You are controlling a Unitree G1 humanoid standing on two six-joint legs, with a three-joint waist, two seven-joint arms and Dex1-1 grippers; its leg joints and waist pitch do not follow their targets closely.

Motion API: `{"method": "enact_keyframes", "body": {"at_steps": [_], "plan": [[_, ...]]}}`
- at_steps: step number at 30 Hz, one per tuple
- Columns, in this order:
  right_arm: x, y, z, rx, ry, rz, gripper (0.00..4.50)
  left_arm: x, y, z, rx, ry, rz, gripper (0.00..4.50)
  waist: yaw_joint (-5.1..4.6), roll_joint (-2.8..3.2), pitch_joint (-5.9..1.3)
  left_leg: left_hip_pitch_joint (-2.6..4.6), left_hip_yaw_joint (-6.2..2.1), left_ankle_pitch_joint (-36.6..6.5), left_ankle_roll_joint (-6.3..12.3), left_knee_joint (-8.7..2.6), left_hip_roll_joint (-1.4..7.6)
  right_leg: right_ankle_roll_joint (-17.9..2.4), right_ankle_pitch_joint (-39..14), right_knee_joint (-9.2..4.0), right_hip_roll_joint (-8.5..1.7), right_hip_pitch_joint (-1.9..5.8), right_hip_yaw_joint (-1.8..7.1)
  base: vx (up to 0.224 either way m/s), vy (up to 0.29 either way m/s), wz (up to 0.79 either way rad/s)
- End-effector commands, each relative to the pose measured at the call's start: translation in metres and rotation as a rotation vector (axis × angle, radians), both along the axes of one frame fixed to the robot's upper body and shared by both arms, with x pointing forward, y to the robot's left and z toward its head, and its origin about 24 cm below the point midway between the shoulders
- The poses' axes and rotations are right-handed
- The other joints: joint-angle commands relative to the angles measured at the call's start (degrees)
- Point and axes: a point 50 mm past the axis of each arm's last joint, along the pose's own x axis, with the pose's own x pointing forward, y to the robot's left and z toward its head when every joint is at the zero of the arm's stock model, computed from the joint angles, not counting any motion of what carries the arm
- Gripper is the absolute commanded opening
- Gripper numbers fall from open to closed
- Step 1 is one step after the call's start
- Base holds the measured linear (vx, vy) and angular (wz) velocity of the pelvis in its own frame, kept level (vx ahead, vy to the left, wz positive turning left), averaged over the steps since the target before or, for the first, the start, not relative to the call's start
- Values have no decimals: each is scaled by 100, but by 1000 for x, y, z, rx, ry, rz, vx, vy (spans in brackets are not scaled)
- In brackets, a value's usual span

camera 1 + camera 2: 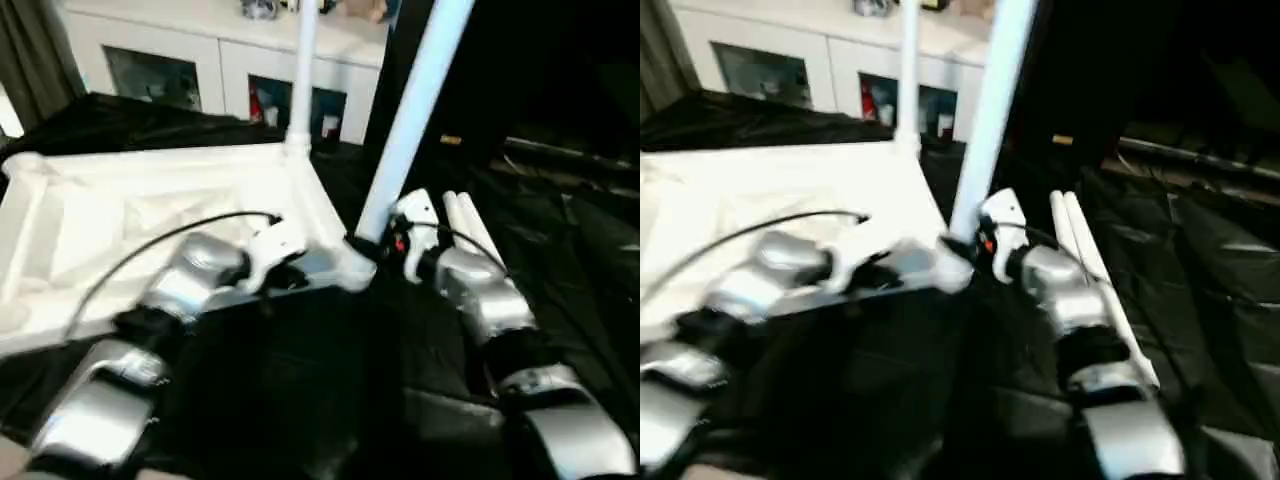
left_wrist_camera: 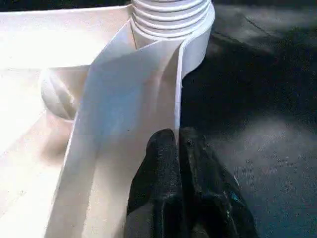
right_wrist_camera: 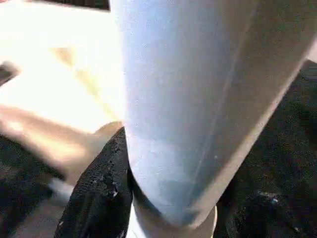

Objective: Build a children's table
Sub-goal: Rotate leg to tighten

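Two legs are standing in the upturned table top (image 1: 150, 215), two spares (image 1: 470, 225) lying beside; my right gripper (image 1: 385, 240) is grasping the near leg (image 1: 410, 120), left gripper (image 2: 178, 144), fingers clenched, bracing the rim; next I'm judging seating needs downward pressure

Dim room with a dark cloth (image 1: 300, 400) swallowing most light. The white table top (image 1: 120, 220) glares, nearly washed out, brightest in the right eye view. Both head views are smeared by motion blur. In the right wrist view, a pale bluish leg (image 3: 198, 99) looms soft and unfocused.
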Motion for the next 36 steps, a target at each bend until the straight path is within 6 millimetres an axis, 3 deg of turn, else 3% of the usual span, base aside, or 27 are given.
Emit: {"method": "enact_keyframes", "body": {"at_steps": [1, 3, 5, 7, 8, 9, 10, 11, 14, 22, 23, 27, 28, 29, 32, 36], "plan": [[-34, -5, -70, -85, 355, -108, 186, 7, -13, 3, -10, -29, 77, 0, -13, 109, -82, -24, 8, -2226, -27, -458, -28, -583, -3275, -546, -263, 34, 87, 0, 0, 0], [-32, 9, -73, -54, 402, -208, 186, 6, -41, 1, -24, -22, 82, 0, -12, 158, -69, 8, -12, -2449, -6, -447, -44, -455, -3511, -598, -248, -32, 61, 0, 0, 0], [-32, 14, -73, -58, 407, -218, 186, 5, -48, 0, -24, -21, 81, 0, -5, 134, -72, 74, -14, -2713, 27, -409, -73, -340, -3701, -666, -220, -86, 15, 0, 0, 0], [-32, 19, -72, -67, 409, -206, 186, 5, -53, 0, -22, -22, 84, 0, -4, 126, -86, 15, -37, -2662, 78, -444, -69, -338, -3554, -641, -229, -31, 22, 0, 0, 0], [-33, 22, -71, -72, 412, -206, 186, 6, -55, 0, -20, -22, 90, 0, -12, 152, -85, -55, -55, -2576, 89, -486, -57, -375, -3302, -617, -232, 14, 21, 0, 0, 0], [-33, 23, -71, -73, 413, -205, 186, 6, -55, 0, -20, -22, 91, 0, -4, 183, -75, -52, -66, -2607, 82, -496, -54, -383, -3301, -612, -235, 10, 20, 0, 0, 0], [-32, 23, -71, -81, 412, -207, 186, 7, -55, -1, -18, -22, 95, 0, -18, 166, -58, -18, -66, -2775, 86, -474, -70, -348, -3506, -665, -231, -35, 4, 0, 0, 0], [-32, 23, -71, -86, 410, -209, 186, 7, -54, -1, -13, -23, 96, 0, -20, 166, -71, 0, -86, -2831, 104, -473, -79, -310, -3622, -676, -246, -28, -2, 0, 0, 0], [-31, 23, -70, -97, 408, -222, 186, 9, -51, -1, -2, -25, 109, 0, -42, 174, -82, -68, -143, -2800, 113, -522, -74, -314, -3483, -663, -265, 25, -6, 0, 0, 0], [-26, 24, -64, -83, 379, -213, 186, 12, -45, -2, 9, -29, 131, 0, -63, 159, -65, -51, -158, -2943, 162, -518, -83, -231, -3781, -725, -287, -13, -35, 0, 0, 0], [-25, 25, -62, -69, 375, -213, 242, 12, -45, -1, 7, -29, 128, 0, -65, 156, -63, -51, -156, -2959, 174, -521, -82, -226, -3774, -737, -291, -8, -65, 0, 0, 0], [-20, 25, -56, -48, 360, -214, 266, 12, -45, -1, 2, -30, 122, 0, -61, 171, -86, -68, -163, -2858, 174, -544, -75, -223, -3682, -739, -340, 36, -120, 0, 0, 0], [-19, 25, -54, -48, 356, -213, 274, 12, -44, 0, 2, -31, 121, 0, -71, 166, -111, -157, -181, -2597, 159, -584, -46, -311, -3336, -656, -342, 115, -104, 0, 0, 0], [-17, 25, -52, -47, 345, -211, 284, 12, -45, 0, 0, -32, 117, 0, -44, 161, -136, -158, -141, -2340, 149, -572, -35, -434, -3006, -645, -356, 109, -73, 0, 0, 0], [-13, 24, -45, -22, 322, -199, 312, 13, -44, 1, -3, -36, 111, 0, -41, 135, -100, -172, -94, -2265, 133, -575, -24, -629, -2743, -615, -336, 101, -52, 0, 0, 0], [-8, 21, -36, -4, 278, -182, 352, 13, -42, 2, -3, -42, 100, 0, -33, 147, -90, -167, -95, -2288, 134, -579, -20, -613, -2881, -627, -360, 105, -43, 0, 0, 0]]}}
